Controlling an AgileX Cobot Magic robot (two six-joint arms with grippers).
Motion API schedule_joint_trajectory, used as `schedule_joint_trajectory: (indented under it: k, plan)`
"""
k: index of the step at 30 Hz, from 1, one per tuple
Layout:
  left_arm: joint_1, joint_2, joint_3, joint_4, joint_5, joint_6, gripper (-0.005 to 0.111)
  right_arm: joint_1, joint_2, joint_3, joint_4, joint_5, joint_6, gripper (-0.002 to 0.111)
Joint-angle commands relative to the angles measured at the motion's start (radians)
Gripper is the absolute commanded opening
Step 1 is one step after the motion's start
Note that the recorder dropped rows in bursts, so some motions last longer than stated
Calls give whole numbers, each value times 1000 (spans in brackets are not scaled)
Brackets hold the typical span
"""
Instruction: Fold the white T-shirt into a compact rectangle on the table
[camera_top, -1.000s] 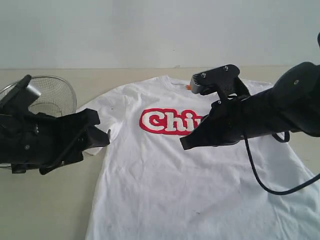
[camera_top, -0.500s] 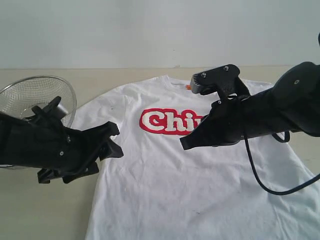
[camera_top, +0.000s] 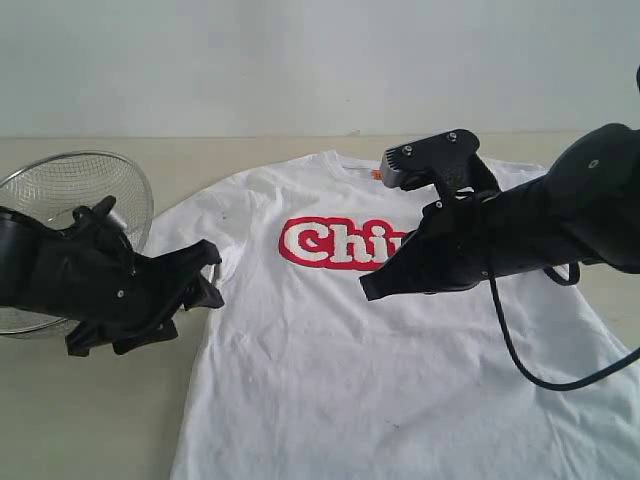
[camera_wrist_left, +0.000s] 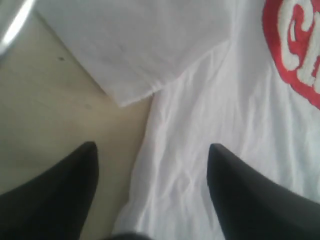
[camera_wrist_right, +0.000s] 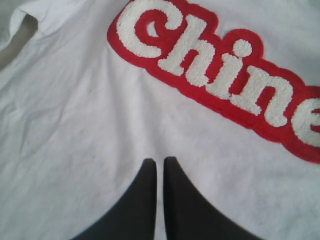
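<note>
The white T-shirt lies flat, chest up, on the beige table, with red-and-white lettering and an orange neck tag. My left gripper is open and empty at the shirt's left side, just below the sleeve. In the left wrist view its gripper straddles the T-shirt side edge, one finger over bare table. My right gripper hovers shut over the chest. In the right wrist view the gripper points at plain T-shirt cloth below the lettering, holding nothing.
A round wire-mesh basket stands at the left behind my left arm. A black cable hangs from the right arm over the shirt. The pale wall rises behind the table's far edge.
My left arm swung lower, uncovering more of the basket. Its tips reached toward the shirt, then drew back slightly to the sleeve edge. The right arm stayed still.
</note>
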Motion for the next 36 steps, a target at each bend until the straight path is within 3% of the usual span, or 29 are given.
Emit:
schedule_joint_trajectory:
  k: [1, 27, 36]
  plan:
    - [39, 16, -29, -6, 5, 31, 60, 0, -11, 7, 1, 5, -7, 0]
    - [49, 156, -149, -6, -1, 51, 60, 0, -11, 7, 1, 0, -7, 0]
    - [49, 214, -178, -6, -45, 53, 49, 0, -11, 7, 1, 2, -5, 0]
